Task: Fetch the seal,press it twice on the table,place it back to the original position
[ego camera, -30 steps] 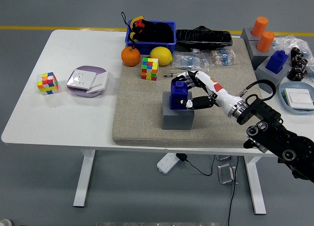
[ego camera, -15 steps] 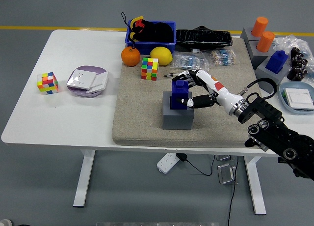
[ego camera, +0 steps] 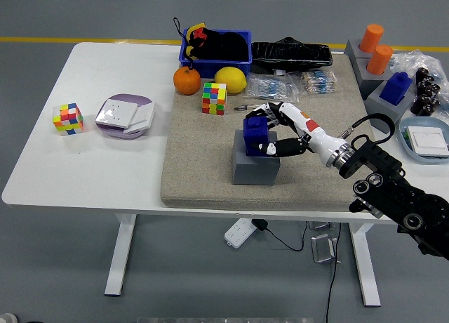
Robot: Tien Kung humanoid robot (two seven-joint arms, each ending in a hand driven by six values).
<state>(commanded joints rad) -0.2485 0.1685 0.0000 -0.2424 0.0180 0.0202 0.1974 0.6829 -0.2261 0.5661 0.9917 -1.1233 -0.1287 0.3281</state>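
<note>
Your right hand (ego camera: pixel 279 132) is clamped on the blue seal (ego camera: pixel 255 135), which sits in its grey holder block (ego camera: pixel 255 166) on the felt mat (ego camera: pixel 203 165). Against 0.5 s ago the seal reads slightly lower (it had risen just before). Judgement: either a return or a hesitant fetch; the 2 presses cannot be confirmed.

Bright, even overhead light, soft shadows under the table (ego camera: pixel 105 189), sharp focus throughout.
</note>
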